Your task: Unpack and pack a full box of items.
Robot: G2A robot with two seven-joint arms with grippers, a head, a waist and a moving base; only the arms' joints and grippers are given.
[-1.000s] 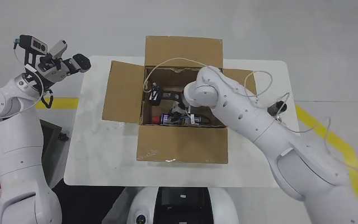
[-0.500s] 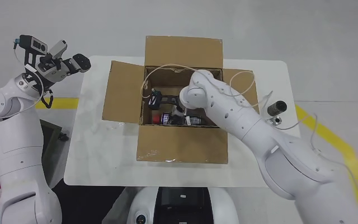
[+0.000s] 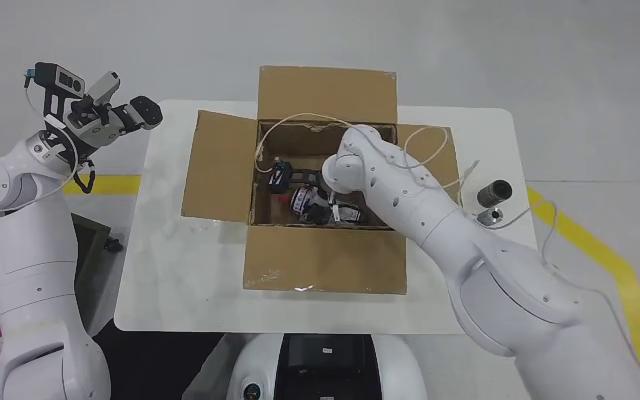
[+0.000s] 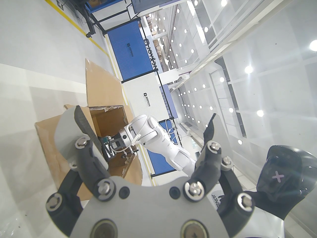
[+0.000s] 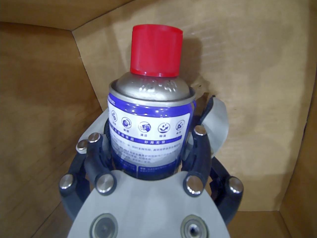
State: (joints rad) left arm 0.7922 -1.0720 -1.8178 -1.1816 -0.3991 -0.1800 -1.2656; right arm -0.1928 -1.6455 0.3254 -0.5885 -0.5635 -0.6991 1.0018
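An open cardboard box [image 3: 325, 262] stands mid-table with its flaps spread. My right arm reaches down into it. In the right wrist view my right gripper [image 5: 158, 116] is closing on a spray can [image 5: 151, 115] with a red cap and a blue and white label, close to the box's brown inner walls. From above, the can [image 3: 300, 202] and right gripper [image 3: 290, 190] sit low in the box's left half. My left gripper [image 3: 130, 112] hangs off the table's far left corner, open and empty [image 4: 145, 117], facing the box [image 4: 104, 95].
A dark cylinder [image 3: 495, 192] stands on the white table [image 3: 180, 285] right of the box. A thin white cable [image 3: 300, 118] loops over the box's far rim. Bare tabletop lies left of and in front of the box.
My right arm has shifted inside the box and its forearm has swung nearer, uncovering the dark cylinder at right. The left arm has not moved.
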